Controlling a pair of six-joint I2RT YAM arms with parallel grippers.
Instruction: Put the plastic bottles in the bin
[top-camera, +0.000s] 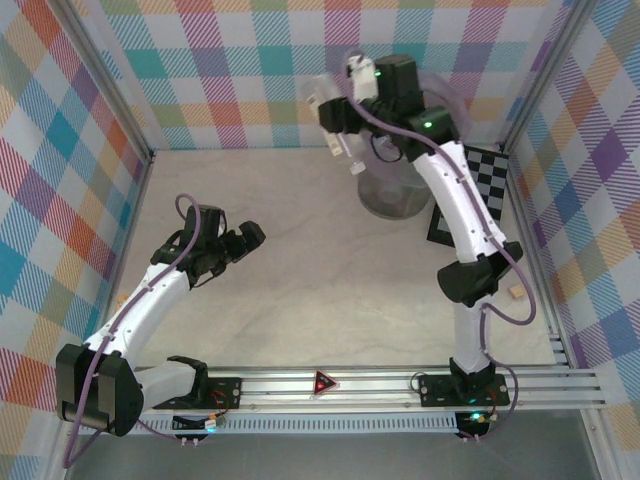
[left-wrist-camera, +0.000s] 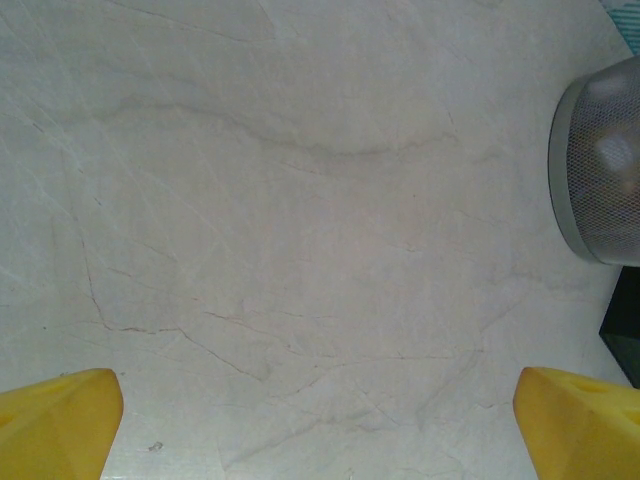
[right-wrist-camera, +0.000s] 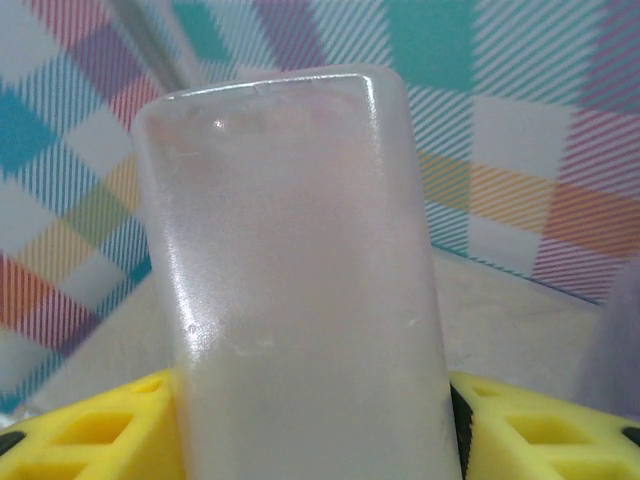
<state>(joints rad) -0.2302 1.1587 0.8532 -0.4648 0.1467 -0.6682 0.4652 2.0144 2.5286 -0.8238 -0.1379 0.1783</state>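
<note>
A frosted, translucent white plastic bottle (right-wrist-camera: 290, 260) stands upright between the yellow fingers (right-wrist-camera: 90, 440) of my right gripper (right-wrist-camera: 310, 430), which is shut on it. From above, that gripper (top-camera: 338, 120) is raised near the back wall with the bottle (top-camera: 347, 152) hanging from it, just left of the bin. The bin (top-camera: 398, 192), a round translucent grey bucket, stands at the back right; its rim (left-wrist-camera: 585, 160) also shows at the right edge of the left wrist view. My left gripper (top-camera: 252, 236) hovers over bare table at the left, open (left-wrist-camera: 320, 420) with nothing between its fingers.
A black-and-white chequered board (top-camera: 482, 190) lies right of the bin, partly under the right arm. A small wooden block (top-camera: 516, 292) sits near the right wall. Checked walls enclose the table on three sides.
</note>
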